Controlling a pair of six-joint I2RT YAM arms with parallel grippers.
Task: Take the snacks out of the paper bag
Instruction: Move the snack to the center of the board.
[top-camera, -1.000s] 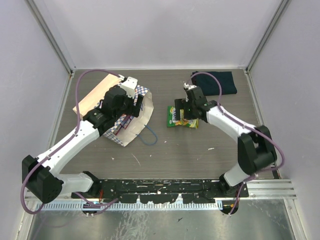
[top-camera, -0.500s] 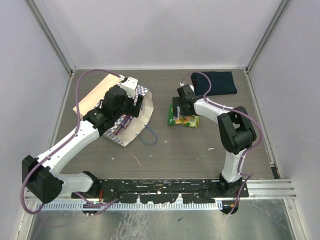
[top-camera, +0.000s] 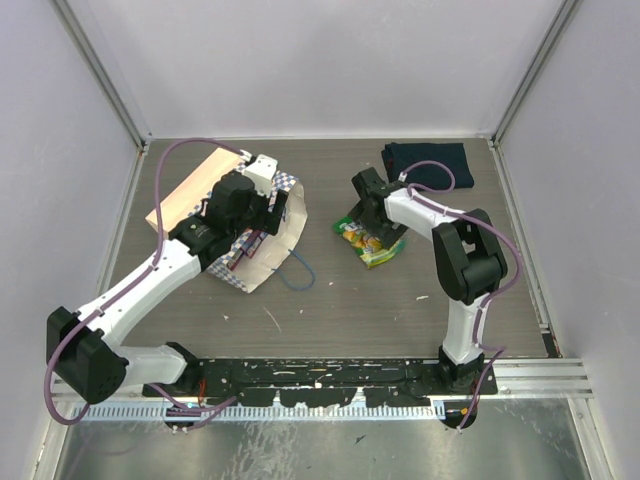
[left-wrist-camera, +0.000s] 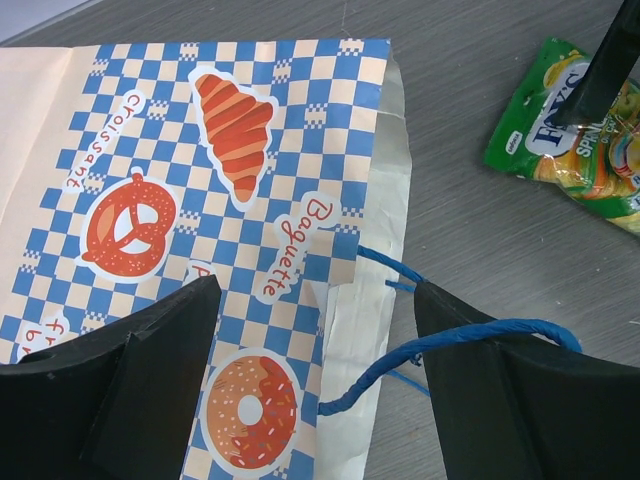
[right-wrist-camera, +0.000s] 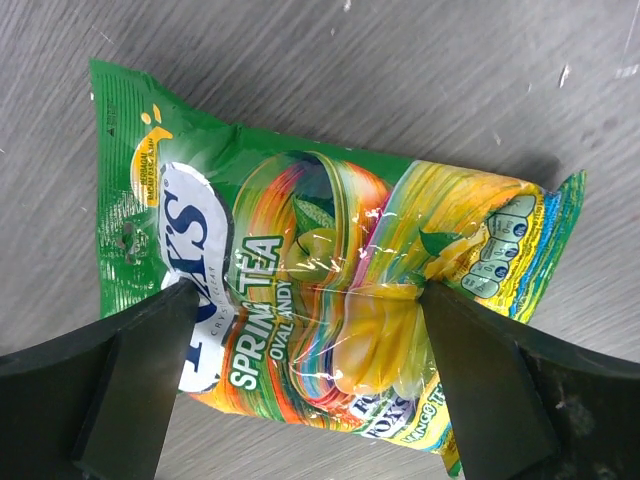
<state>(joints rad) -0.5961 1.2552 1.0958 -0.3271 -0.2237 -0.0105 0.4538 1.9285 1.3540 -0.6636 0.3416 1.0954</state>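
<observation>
Green packet (right-wrist-camera: 320, 240) turned; wrist view shows right gripper (right-wrist-camera: 310, 292) wide astride it; left gripper (left-wrist-camera: 318, 290) wide.

The right hand (top-camera: 357, 226) has swung round, turning the green packet (top-camera: 376, 248) askew.

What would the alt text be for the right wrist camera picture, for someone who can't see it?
A glossy green candy packet with a white logo and fruit pictures lies flat on a grey wood-grain table. Two black fingers stand open, one at each side of it.
</observation>
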